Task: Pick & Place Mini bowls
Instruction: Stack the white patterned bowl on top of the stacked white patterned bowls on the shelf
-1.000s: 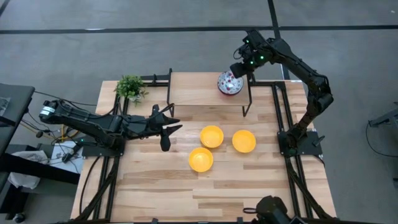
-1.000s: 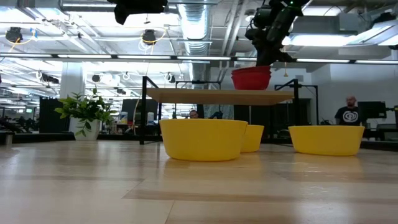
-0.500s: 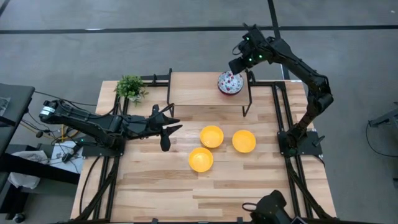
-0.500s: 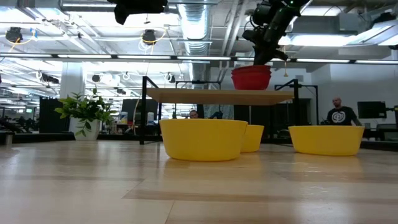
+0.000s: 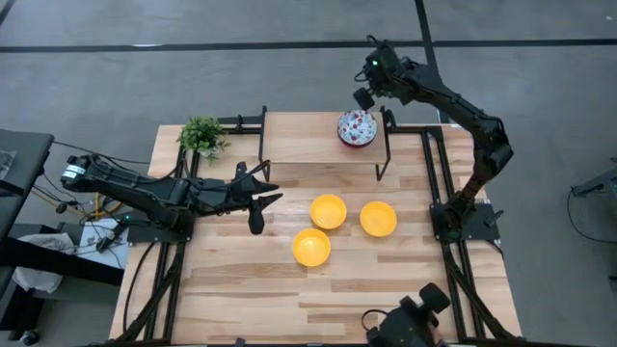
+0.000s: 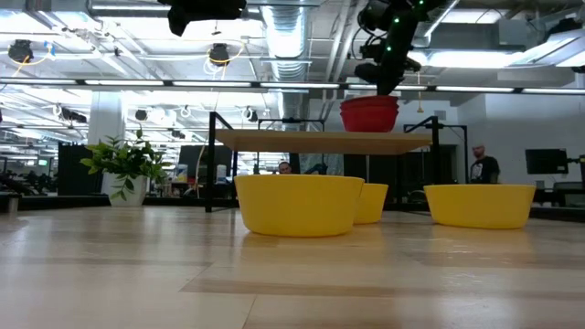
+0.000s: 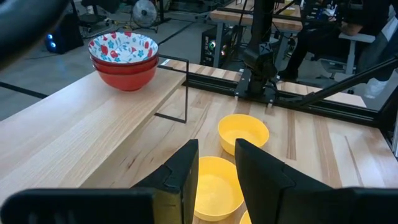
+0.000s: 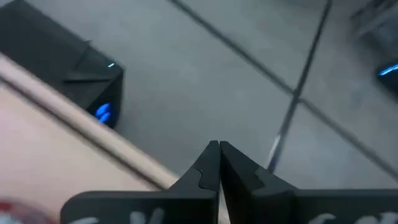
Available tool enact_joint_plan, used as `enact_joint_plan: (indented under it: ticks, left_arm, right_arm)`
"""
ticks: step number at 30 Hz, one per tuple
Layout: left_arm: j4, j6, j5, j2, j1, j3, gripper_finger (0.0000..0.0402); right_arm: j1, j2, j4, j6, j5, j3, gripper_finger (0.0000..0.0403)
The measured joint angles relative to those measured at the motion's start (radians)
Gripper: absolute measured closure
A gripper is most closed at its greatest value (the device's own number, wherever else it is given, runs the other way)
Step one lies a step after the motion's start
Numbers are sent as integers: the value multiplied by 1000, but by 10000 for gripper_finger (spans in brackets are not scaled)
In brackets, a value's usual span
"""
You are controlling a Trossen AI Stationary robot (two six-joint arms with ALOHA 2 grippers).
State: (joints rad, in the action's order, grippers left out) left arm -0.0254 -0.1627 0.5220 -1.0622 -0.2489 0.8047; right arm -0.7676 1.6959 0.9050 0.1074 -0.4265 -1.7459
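Wooden bench (image 5: 241, 289) with a raised shelf (image 5: 299, 137) along its far edge. Left end effector (image 5: 265, 188) hovering over the bench's left half, fingers slightly parted, holding nothing, aimed toward the three yellow bowls (image 5: 329, 211) just beyond its tips. Right end effector (image 5: 364, 96) raised above and just past the shelf's far edge, fingers pressed together, empty. Stacked floral bowls (image 5: 356, 127) resting on the shelf's right end, just below and beside that end effector, not touching it; red outside, white speckled inside, mouths up. Yellow bowls clustered mid-bench, near one another, all upright with mouths up; round, so no long axis. Small potted plant (image 5: 201, 135) at the far left corner.
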Motion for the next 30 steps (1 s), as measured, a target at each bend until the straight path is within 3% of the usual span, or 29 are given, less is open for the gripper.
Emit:
enact_joint_plan:
  ticks: [11, 30]
  left_arm:
    - [0, 0, 0, 0, 0, 0, 297]
    - [0, 0, 0, 0, 0, 0, 297]
  right_arm:
    - [38, 28, 38, 189, -152, 2, 403]
    - [34, 53, 106, 242, -185, 1, 403]
